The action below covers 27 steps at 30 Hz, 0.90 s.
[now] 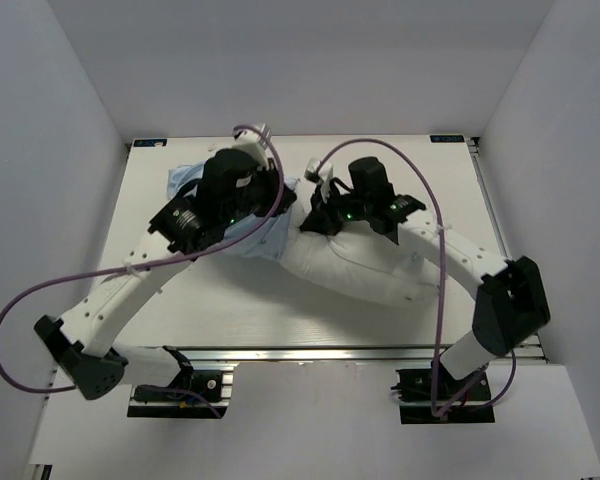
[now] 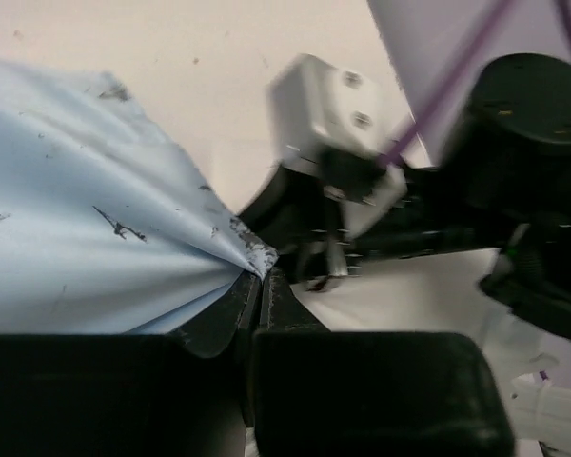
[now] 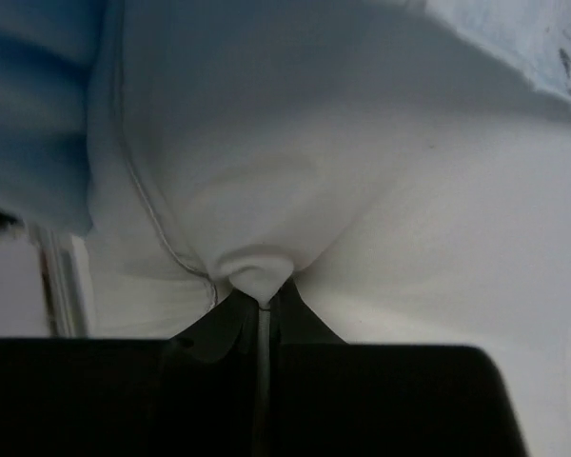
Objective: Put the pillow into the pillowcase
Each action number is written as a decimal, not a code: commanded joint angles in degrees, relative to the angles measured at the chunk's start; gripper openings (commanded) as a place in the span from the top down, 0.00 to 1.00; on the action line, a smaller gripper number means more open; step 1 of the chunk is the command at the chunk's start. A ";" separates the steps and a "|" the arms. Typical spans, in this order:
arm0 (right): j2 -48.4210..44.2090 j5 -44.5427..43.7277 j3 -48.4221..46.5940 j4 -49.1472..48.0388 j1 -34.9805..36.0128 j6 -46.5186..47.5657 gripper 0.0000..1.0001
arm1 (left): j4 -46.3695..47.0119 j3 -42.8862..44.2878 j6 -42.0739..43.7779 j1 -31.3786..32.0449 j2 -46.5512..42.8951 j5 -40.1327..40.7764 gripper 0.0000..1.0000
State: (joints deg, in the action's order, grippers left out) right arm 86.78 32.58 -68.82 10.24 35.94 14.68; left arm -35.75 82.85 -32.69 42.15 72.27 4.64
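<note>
**White table, pale walls: both grippers nipped onto fabric**

White table (image 1: 230, 310) sat btwn pale walls (image 1: 40, 150), w/ a metal rail (image 1: 310, 352) along its near edge. We saw the pillow (image 1: 370, 265) lying slantwise across the middle-right of the table. Its far-left end met the pillowcase (image 1: 185, 180), which lay crumpled toward the far left, partly under the left arm. Purple cables (image 1: 10, 330) looped off both arms, and the right one arched over that pillow end. Both wrists crowded the same spot, so from above we couldn't see either set of fingertips.

Left arm reached diagonally inward from near-left, wrist over the blue cloth. Its wrist cam showed the left gripper (image 2: 260, 281) pressed together on a puckered edge of the pillowcase, cloth fanning off to the left. The right arm's wrist, blurred, stood just beyond. Right arm bent at the elbow near the table's right edge & ran back leftward. The right gripper (image 3: 262, 295) had its jaws pinched on a small tuck of pillow fabric by a seam, w/ blue cloth at that view's left.
</note>
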 commanded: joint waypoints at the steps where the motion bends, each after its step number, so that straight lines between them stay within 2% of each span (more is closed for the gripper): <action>1: 7.59 8.73 -6.93 -8.89 -0.17 -18.77 1.00 | 5.60 9.86 1.48 0.30 3.92 -4.56 1.00; 4: 9.62 8.38 -12.71 -20.30 -2.36 -31.44 1.00 | 6.48 14.79 2.36 0.30 6.82 -4.56 1.00; 6: 11.21 7.24 -17.99 -22.71 -4.20 -36.01 1.00 | 6.74 18.12 2.71 0.21 8.23 -4.64 1.00; 10: 15.86 5.31 -32.13 -29.65 -11.75 -50.84 1.00 | 8.75 21.30 3.07 -0.49 12.71 -7.54 1.00; 14: 15.44 2.41 -36.12 -34.05 -16.16 -57.73 1.00 | 10.87 22.62 2.72 -2.16 16.57 -10.61 1.00; 19: 12.80 3.28 -34.72 -38.19 -20.29 -63.72 1.00 | 14.56 24.89 0.88 -4.35 21.06 -16.15 1.00; 22: 10.79 5.56 -29.20 -39.59 -19.95 -64.86 1.00 | 15.35 27.36 0.17 -4.71 24.58 -17.82 1.00; 27: 8.05 6.89 -16.29 -36.70 -16.35 -55.14 1.00 | 14.31 32.11 0.25 -4.71 27.66 -18.63 1.00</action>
State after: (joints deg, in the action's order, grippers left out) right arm 100.77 35.46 -88.29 -18.57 15.31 -42.35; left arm -22.04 111.26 -32.27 37.39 101.60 -11.90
